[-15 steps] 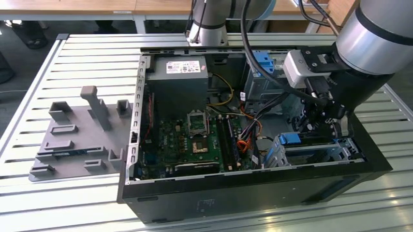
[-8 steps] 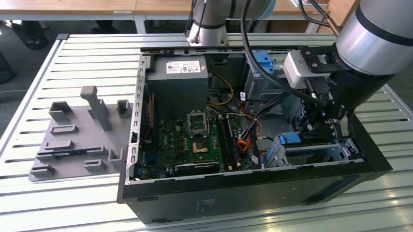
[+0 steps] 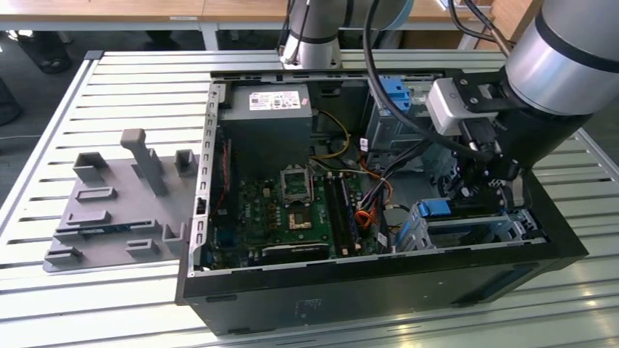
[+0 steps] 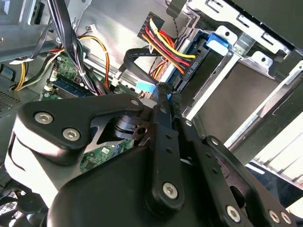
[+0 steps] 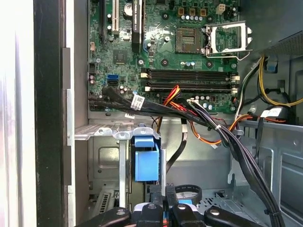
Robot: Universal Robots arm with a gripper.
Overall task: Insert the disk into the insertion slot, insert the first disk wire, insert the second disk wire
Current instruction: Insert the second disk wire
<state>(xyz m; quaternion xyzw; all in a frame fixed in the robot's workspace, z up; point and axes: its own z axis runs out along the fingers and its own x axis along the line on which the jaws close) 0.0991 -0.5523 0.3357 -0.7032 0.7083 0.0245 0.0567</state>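
Slatted metal surface (image 3: 126,80) carries everything. At the exterior view's left sits a grey fixture tray (image 3: 116,210) w/ upright pegs. Center: open PC case (image 3: 387,290), motherboard (image 3: 290,210) flat inside, power supply (image 3: 266,116) behind it. Toward the exterior view's right, arm reaches down into the case's corner, over the insertion slot (image 3: 483,232), a perforated grey cage. Disk's blue carrier (image 5: 146,158) sits in that cage, w/ red-yellow wire bundle (image 4: 165,45) at its plug end. Pincer (image 4: 165,97) fingers pressed nearly together, pinching a small blue wire connector (image 4: 147,87) just beside the disk.
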